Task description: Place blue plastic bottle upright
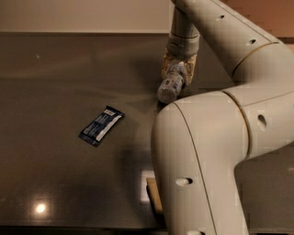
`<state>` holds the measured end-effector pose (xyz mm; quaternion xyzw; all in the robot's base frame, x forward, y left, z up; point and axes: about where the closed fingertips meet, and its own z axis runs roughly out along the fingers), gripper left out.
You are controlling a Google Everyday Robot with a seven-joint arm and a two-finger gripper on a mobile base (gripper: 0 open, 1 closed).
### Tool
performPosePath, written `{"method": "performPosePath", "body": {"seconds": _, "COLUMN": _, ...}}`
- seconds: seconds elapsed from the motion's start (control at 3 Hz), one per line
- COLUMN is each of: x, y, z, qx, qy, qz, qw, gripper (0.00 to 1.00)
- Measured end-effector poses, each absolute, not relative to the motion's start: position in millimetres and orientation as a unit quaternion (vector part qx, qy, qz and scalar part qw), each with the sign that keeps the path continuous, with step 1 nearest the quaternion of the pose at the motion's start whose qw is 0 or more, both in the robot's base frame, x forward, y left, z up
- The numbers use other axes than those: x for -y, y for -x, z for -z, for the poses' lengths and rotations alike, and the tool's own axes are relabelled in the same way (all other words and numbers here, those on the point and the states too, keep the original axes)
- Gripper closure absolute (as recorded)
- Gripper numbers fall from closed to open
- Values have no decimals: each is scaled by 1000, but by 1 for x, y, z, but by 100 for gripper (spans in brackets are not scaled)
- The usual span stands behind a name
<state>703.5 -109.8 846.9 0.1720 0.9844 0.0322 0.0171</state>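
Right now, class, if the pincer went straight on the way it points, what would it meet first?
The pincer points down at the blue plastic bottle, which it grips; just beyond lies the dark tabletop, probably close, though depth is unclear.

- Table [55, 69]: dark, smooth top, semi-gloss; it carries a bright lamp glint near the front edge and soft pale streaks of reflection.
- Arm [216, 151]: cream plastic shells, smooth, satin sheen, with thin seams and small round recesses.
- Gripper [178, 75]: just right of centre near the back of the table below the wrist, clasped around the bottle; fingers [166, 64] tan, dull, matt.
- Bottle [169, 87]: clear plastic, glossy, pale label band, small highlights.
- Wrapper [101, 125]: dark-blue film, flat, slightly shiny, with paler print.
- Sponge [154, 195]: yellowish, matt, edge only.
- Wall [82, 13]: pale, matt.
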Motion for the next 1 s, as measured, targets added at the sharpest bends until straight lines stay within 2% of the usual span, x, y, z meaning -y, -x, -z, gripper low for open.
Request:
{"method": "performPosePath", "body": {"seconds": 0.33, "x": 106, "y": -705, "z": -850, "qx": -986, "qy": -164, "qz": -22, "qw": 20, "gripper": 72}}
{"method": "performPosePath", "body": {"seconds": 0.67, "x": 94, "y": -708, "z": -865, "qx": -992, "qy": -118, "qz": -27, "qw": 39, "gripper": 96}}
{"method": "performPosePath", "body": {"seconds": 1.0, "x": 78, "y": -706, "z": -889, "qx": -995, "qy": -51, "qz": -30, "qw": 75, "gripper": 100}}
